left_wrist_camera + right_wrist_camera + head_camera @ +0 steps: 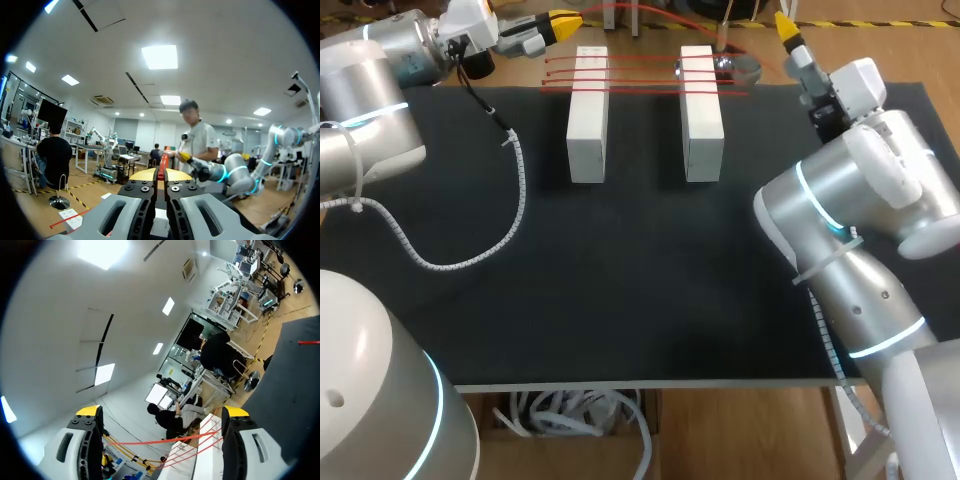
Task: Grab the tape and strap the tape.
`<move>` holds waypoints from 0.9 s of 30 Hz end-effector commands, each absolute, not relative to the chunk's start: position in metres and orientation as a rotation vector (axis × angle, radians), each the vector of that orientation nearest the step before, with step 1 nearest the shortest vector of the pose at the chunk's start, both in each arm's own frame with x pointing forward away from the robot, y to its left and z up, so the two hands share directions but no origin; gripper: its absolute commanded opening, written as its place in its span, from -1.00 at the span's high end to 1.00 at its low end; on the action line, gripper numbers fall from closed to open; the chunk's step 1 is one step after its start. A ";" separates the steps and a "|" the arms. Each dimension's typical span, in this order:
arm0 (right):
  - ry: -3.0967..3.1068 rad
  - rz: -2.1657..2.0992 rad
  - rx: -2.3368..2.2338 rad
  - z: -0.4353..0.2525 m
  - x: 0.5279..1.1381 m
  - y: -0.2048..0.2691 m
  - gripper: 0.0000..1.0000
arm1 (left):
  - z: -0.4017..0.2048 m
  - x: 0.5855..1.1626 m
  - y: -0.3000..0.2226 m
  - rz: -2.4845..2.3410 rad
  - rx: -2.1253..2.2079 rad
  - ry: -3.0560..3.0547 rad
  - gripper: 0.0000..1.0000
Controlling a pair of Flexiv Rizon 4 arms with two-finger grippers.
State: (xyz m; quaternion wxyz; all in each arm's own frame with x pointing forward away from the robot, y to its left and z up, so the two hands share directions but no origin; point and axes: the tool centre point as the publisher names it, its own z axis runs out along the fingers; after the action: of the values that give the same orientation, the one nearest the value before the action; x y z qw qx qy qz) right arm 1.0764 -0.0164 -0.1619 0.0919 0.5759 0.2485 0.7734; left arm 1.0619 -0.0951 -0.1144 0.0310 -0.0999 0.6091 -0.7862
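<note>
Table (620, 300): black top, with the white blocks standing on its far half.
White blocks (587, 115): two of them, side by side, a gap between.
Left gripper (565, 20) (161, 174): out past the blocks' far left corner, yellow tips pinched tight on the tape.
Right gripper (785, 25) (162, 412): beyond the blocks' far right corner, fingers spread wide, gripping nothing.
Tape (642, 82) (163, 162) (165, 441): thin red strands stretched across both blocks' tops, and one strand is caught in the left gripper.
</note>
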 end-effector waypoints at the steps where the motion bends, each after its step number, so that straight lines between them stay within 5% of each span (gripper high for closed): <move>1: 0.588 2.350 1.701 -0.167 1.072 -0.016 -1.00 | -0.115 1.061 -0.095 -2.422 -0.307 1.873 1.00; 27: -0.353 2.487 1.829 -0.185 1.063 0.000 -1.00 | -0.115 1.061 -0.095 -2.422 -0.307 1.873 1.00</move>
State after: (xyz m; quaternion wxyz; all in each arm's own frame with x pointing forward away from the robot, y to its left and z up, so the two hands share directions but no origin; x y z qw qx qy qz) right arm 1.0568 -0.0033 -0.1847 -0.0651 0.5910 0.0017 0.8040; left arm 1.0619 -0.0951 -0.1145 0.0310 -0.0999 0.6090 -0.7862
